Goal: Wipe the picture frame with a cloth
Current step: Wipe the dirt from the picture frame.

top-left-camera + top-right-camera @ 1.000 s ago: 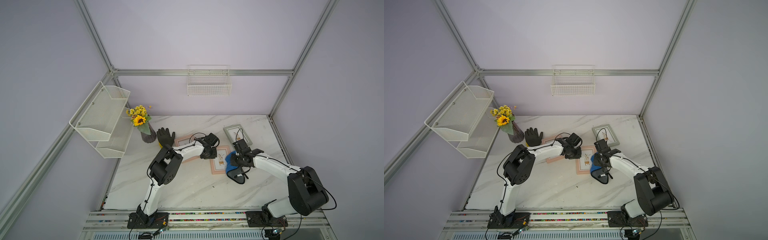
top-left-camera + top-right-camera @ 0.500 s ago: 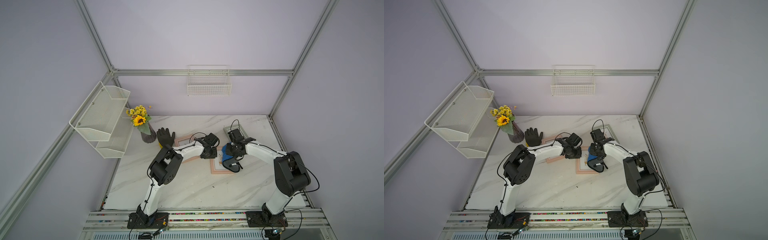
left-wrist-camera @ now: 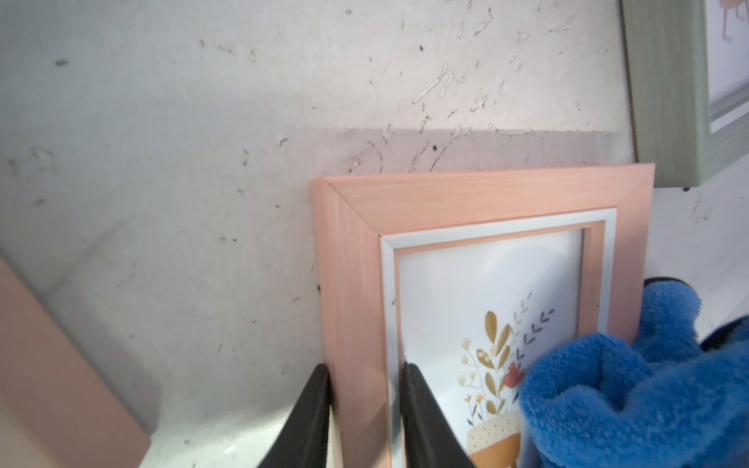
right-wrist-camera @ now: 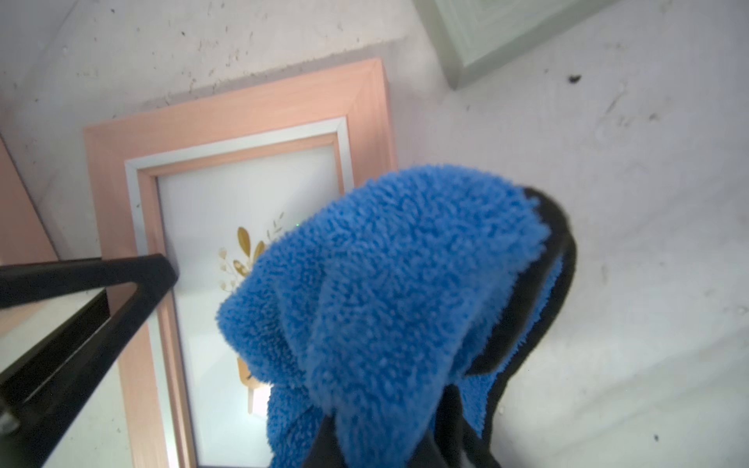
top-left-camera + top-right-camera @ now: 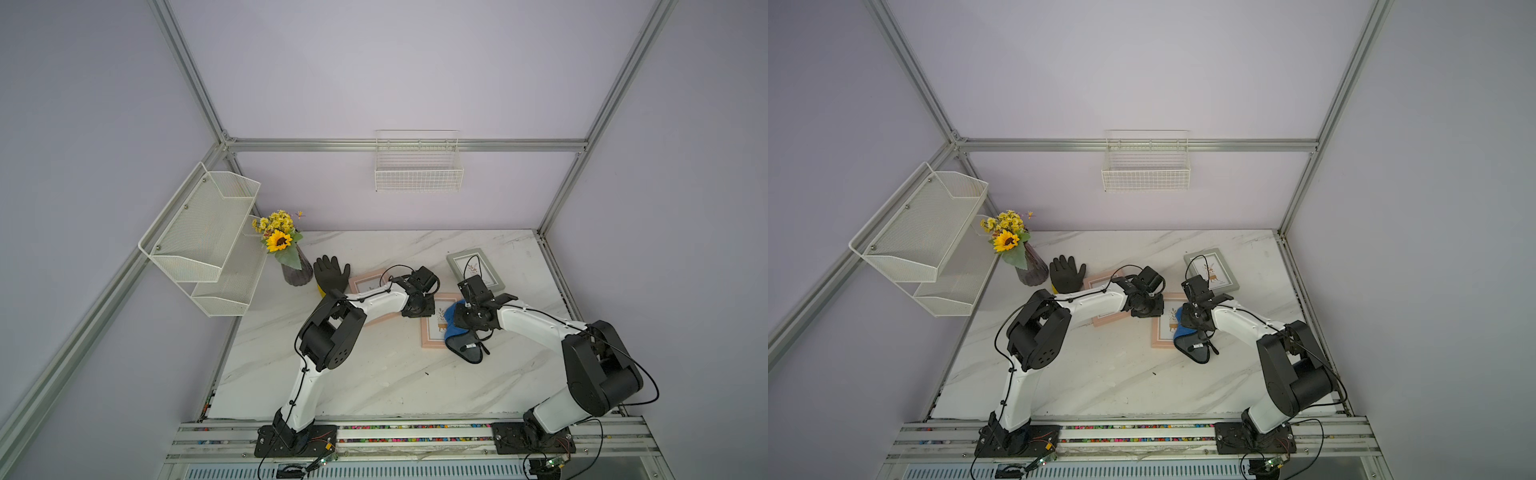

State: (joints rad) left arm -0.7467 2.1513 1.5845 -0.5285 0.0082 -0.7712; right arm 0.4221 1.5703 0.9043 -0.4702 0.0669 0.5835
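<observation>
Presently the right jaws clench the cloth (image 4: 385, 263) over the pink frame (image 3: 446, 194), whose edge the left jaws grasp.

- We see the near half of the marble table (image 5: 374, 374) bare between the two arm bases: wide room to pass.
- Mid-table, the picture frame (image 5: 430, 334) lies flat. The left gripper (image 3: 364, 377) straddles one side rail and the cloth (image 5: 453, 328) is bunched over the other, so only part of the glass stays free.
- A grey-green frame (image 5: 478, 270) sits just beside its far corner; we cannot tell whether they touch.
- A second pink frame (image 5: 365, 282), a black glove (image 5: 330, 274) and a flower vase (image 5: 296, 270) crowd the far left.
- A bare strip runs along the table's right edge.
</observation>
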